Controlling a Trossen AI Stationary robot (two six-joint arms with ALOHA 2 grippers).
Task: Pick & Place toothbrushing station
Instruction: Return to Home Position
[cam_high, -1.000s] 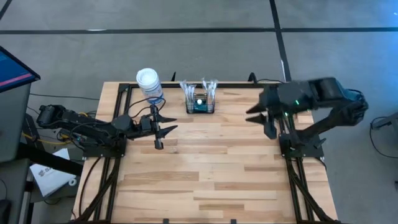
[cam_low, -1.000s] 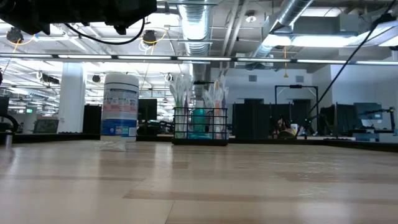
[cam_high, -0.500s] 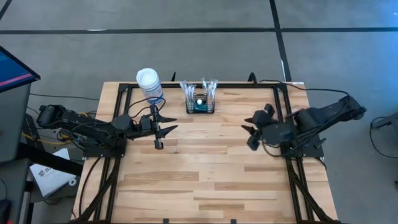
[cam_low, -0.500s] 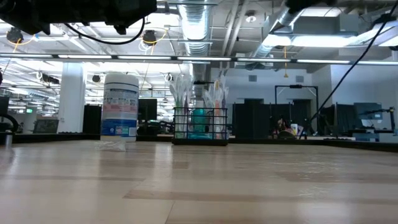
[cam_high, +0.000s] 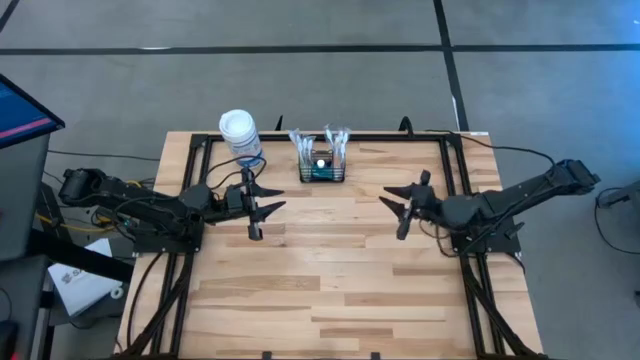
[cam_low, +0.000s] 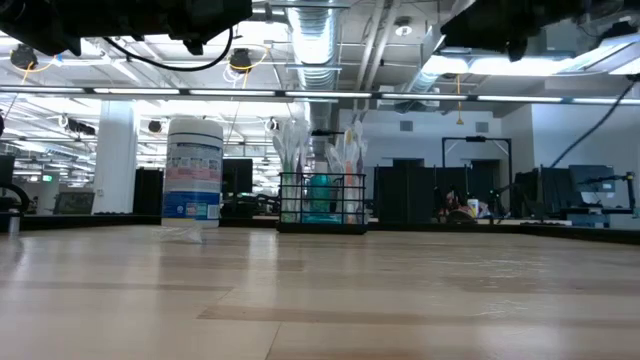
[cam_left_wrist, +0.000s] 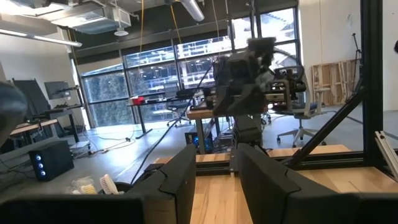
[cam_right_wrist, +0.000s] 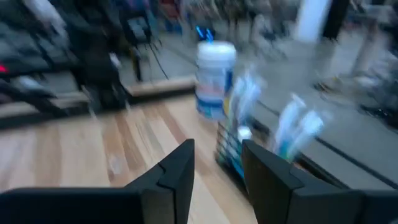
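Observation:
The toothbrushing station, a small black wire-mesh basket (cam_high: 322, 167), stands on its bottom near the table's far edge. It holds upright toothbrushes and a teal item. It also shows in the low view (cam_low: 322, 203) and in the right wrist view (cam_right_wrist: 231, 154). My left gripper (cam_high: 272, 200) is open and empty, above the table to the near left of the basket. My right gripper (cam_high: 393, 203) is open and empty, above the table to the near right of the basket. Its fingers point toward the table's left.
A white-lidded round canister with a blue label (cam_high: 240, 135) stands left of the basket at the far edge; it also shows in the low view (cam_low: 194, 180). Black frame rails (cam_high: 452, 180) run along the table's sides. The bare wooden table (cam_high: 330, 280) stretches toward the near edge.
My right arm has come down from a raised, folded pose and stretched out well above the table. Its gripper has gone a little toward the table's left and stays open. The basket and the canister have not moved.

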